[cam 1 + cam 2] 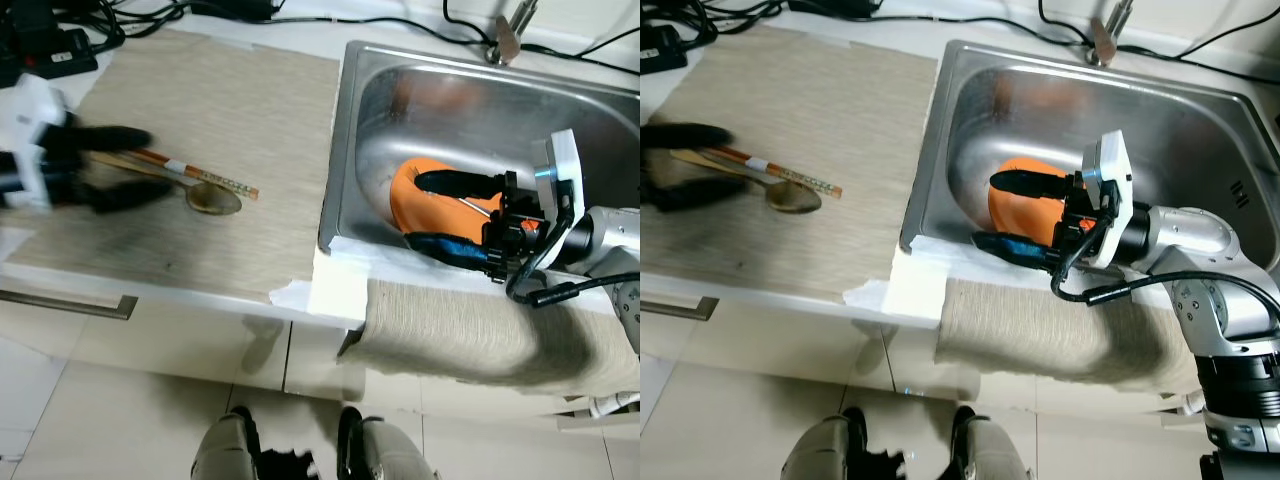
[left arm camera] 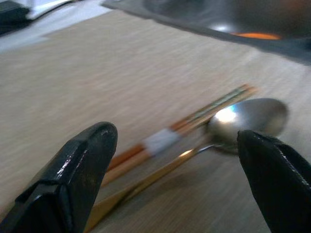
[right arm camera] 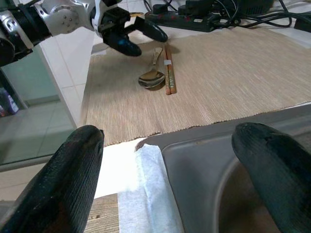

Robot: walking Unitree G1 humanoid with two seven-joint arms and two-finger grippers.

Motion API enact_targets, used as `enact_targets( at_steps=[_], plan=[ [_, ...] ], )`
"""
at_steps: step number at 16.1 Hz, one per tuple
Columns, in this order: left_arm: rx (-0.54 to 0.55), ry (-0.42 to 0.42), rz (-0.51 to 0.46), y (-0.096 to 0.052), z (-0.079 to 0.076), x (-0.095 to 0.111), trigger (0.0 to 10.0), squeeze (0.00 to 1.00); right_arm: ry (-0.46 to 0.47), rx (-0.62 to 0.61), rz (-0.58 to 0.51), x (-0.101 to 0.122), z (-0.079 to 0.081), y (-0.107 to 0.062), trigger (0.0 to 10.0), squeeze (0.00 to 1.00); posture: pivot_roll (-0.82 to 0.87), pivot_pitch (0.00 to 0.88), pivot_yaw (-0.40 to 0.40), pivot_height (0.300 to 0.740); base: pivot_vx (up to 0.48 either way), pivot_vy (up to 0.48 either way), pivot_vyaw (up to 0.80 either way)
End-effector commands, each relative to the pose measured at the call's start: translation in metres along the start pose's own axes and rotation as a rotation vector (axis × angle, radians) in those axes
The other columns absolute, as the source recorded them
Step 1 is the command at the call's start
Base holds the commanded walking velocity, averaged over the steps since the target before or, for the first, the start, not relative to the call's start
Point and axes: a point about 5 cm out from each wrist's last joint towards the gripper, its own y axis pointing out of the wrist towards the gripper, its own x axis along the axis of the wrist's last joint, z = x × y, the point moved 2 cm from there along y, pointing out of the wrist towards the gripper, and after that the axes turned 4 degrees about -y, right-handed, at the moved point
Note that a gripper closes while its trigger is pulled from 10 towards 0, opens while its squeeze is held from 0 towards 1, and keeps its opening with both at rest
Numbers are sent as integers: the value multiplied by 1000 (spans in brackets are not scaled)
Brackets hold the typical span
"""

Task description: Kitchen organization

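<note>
Currently, spoon [image 1: 205, 193] and chopsticks [image 1: 196, 171] lie side by side on the beige mat [image 1: 230, 110] covering the worktop. Left claw [image 1: 112, 168], fingers spread, straddles their handle ends. Right claw [image 1: 1010, 213], likewise spread, hovers above the orange bowl [image 1: 425, 197] inside the sink [image 1: 400, 90].

Orange bowl [image 1: 425, 190], beige woven mat [image 1: 210, 120]
</note>
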Motion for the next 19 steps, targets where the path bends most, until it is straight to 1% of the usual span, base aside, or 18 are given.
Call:
enact_targets(
  at_steps=[1, 3, 4, 6, 9, 10, 14, 15, 16, 18, 19],
  plan=[
    [58, 23, 46, -6, 8, -3, 10000, 0, -13, 2, -5, 3, 1, -1, 10000, 1000, -140, 214, -76, 740, 0, 0, 0],
    [101, 2, 78, -11, 15, -11, 10000, 0, -18, 0, -5, 3, 0, -2, 10000, 1000, -145, 208, -77, 740, 0, 0, 0],
    [108, -4, 94, -13, 15, -15, 10000, 0, -20, -4, -4, 4, -1, -2, 10000, 1000, -148, 209, -77, 740, 0, 0, 0],
    [81, -6, 112, -10, 10, -19, 10000, 0, -25, -7, -2, 5, -1, -3, 10000, 1000, -152, 205, -80, 740, 0, 0, 0],
    [26, 4, 89, 3, 2, -17, 10000, 0, -40, -17, -3, 8, -4, -4, 10000, 1000, -156, 197, -80, 740, 0, 0, 0],
    [16, 6, 84, 6, 1, -17, 10000, 0, -42, -17, -3, 9, -4, -4, 10000, 1000, -157, 194, -79, 740, 0, 0, 0],
    [-44, 19, 57, 26, -5, -14, 10000, 0, -51, -25, -5, 10, -5, -4, 10000, 1000, -161, 195, -76, 740, 0, 0, 0],
    [-52, 20, 43, 32, -6, -13, 10000, 0, -54, -30, -7, 11, -6, -4, 10000, 1000, -161, 195, -73, 740, 0, 0, 0],
    [-65, 24, 39, 41, -8, -13, 10000, 0, -57, -32, -9, 12, -7, -5, 10000, 1000, -161, 194, -70, 740, 0, 0, 0],
    [-56, 26, 35, 48, -9, -13, 10000, 0, -62, -40, -12, 12, -8, -5, 10000, 1000, -159, 192, -63, 740, 0, 0, 0],
    [-11, 24, 13, 57, -6, -10, 10000, 0, -61, -42, -16, 11, -7, -4, 10000, 1000, -159, 193, -62, 740, 0, 0, 0]
  ],
)
